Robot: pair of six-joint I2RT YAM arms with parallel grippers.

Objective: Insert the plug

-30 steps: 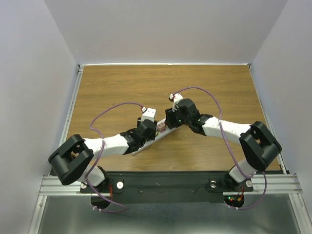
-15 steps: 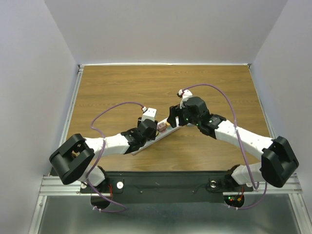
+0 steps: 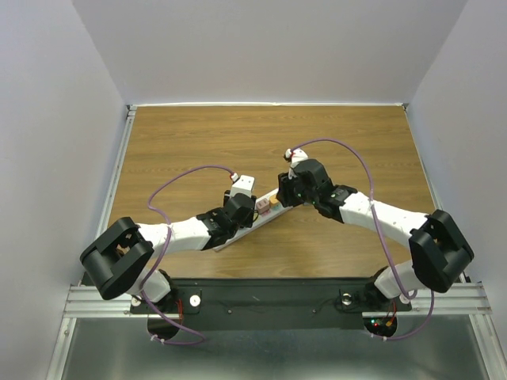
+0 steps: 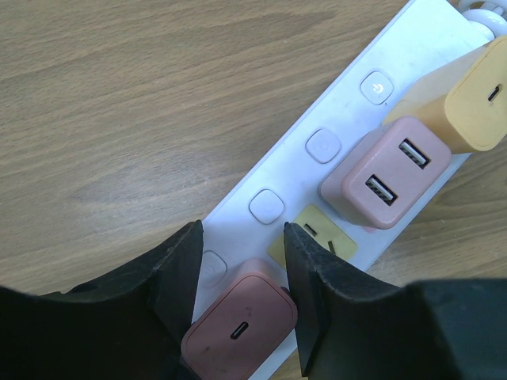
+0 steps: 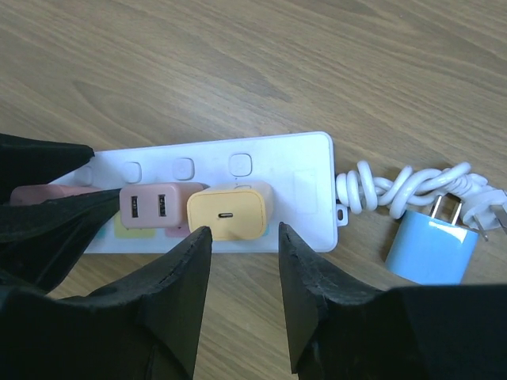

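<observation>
A white power strip point(image 3: 269, 210) lies slantwise mid-table. In the left wrist view the strip point(image 4: 348, 103) carries a pink two-port plug point(image 4: 388, 174), a yellow plug point(image 4: 467, 103) and a salmon plug point(image 4: 238, 328). My left gripper point(image 4: 242, 237) is shut on the salmon plug, which sits in the strip. In the right wrist view my right gripper point(image 5: 244, 233) is open and empty, with its tips just short of the yellow plug point(image 5: 230, 210) seated in the strip point(image 5: 305, 170). A blue plug point(image 5: 432, 249) lies loose on the table past the strip's end.
The strip's coiled white cord point(image 5: 396, 190) lies between the strip and the blue plug. A bare yellow socket point(image 4: 313, 237) shows beside the salmon plug. My left gripper's fingers point(image 5: 47, 198) cover the strip's far end in the right wrist view. Wooden table point(image 3: 356, 142) with walls around.
My right arm's elbow swung out to the right and came partly back, while its gripper stayed by the strip's upper end. The left arm has not moved.
</observation>
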